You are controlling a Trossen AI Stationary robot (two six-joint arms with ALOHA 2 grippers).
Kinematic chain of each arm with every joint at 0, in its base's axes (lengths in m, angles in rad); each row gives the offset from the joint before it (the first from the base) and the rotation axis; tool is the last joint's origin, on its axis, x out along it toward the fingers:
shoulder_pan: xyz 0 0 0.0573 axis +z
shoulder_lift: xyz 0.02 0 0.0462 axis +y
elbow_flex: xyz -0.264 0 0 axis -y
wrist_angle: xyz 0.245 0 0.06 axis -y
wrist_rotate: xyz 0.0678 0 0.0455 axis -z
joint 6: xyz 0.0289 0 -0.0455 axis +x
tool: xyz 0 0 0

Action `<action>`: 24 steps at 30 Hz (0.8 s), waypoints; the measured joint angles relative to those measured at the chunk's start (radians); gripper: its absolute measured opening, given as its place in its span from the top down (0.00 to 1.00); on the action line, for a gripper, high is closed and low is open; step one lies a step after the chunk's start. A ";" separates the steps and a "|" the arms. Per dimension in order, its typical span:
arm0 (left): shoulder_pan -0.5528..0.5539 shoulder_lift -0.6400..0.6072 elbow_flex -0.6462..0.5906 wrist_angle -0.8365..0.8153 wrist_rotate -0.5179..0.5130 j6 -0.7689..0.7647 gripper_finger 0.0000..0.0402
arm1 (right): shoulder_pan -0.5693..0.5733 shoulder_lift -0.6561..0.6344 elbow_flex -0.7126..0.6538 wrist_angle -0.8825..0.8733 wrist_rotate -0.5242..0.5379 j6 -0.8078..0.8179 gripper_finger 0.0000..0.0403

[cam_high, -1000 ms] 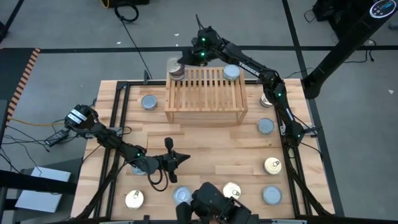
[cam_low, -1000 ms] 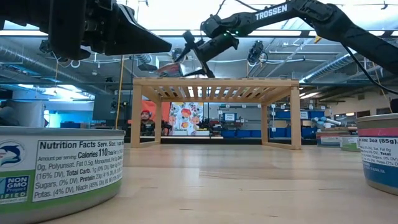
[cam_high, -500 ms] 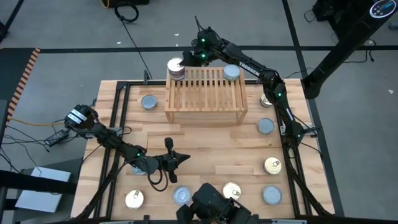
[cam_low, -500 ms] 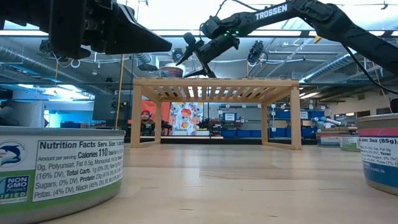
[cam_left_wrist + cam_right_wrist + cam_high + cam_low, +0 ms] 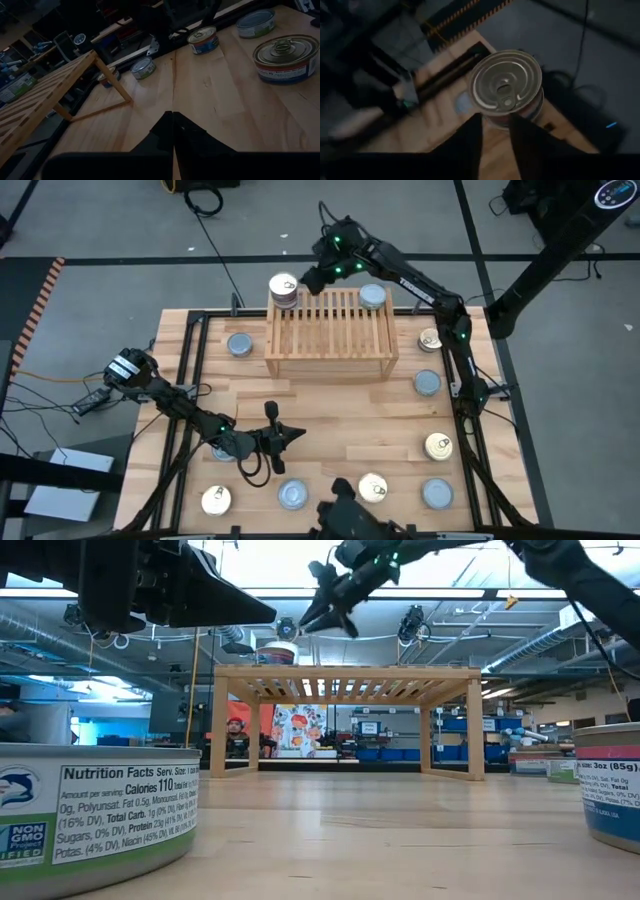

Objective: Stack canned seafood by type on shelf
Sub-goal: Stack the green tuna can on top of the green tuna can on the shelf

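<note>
The wooden shelf (image 5: 330,338) stands at the table's far middle. On its far left corner is a short stack of tins with a pale gold top (image 5: 283,287), also seen in the right wrist view (image 5: 507,85). A silver-topped tin (image 5: 372,295) sits on the far right of the slats. My right gripper (image 5: 306,282) hangs in the air just right of the stack and above it, its fingers (image 5: 472,137) a narrow gap apart with nothing between them. My left gripper (image 5: 298,433) is shut and holds nothing, low over the table's near left middle.
Loose tins lie on the plank table: silver ones (image 5: 240,344) (image 5: 427,383) (image 5: 437,493) (image 5: 293,495) and gold ones (image 5: 430,340) (image 5: 438,445) (image 5: 373,487) (image 5: 216,500). Bare planks lie between the shelf's near side and my left gripper.
My right gripper has let go of the gold-topped tin, which now sits upright on the stack at the shelf's far left corner. It has then risen and drawn back toward the table's right, rolled about its own axis, and its fingers have narrowed.
</note>
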 joint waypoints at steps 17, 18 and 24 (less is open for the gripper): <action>0.000 0.000 0.000 -0.006 0.000 -0.005 0.98 | 0.183 -0.049 -0.022 -0.253 0.162 -0.329 0.88; 0.000 0.000 0.000 -0.006 0.000 -0.005 0.98 | 0.190 -0.049 -0.022 -0.271 0.163 -0.344 0.89; 0.000 0.000 0.000 -0.035 -0.001 -0.005 0.98 | 0.282 -0.051 -0.044 -0.367 0.300 -0.418 0.98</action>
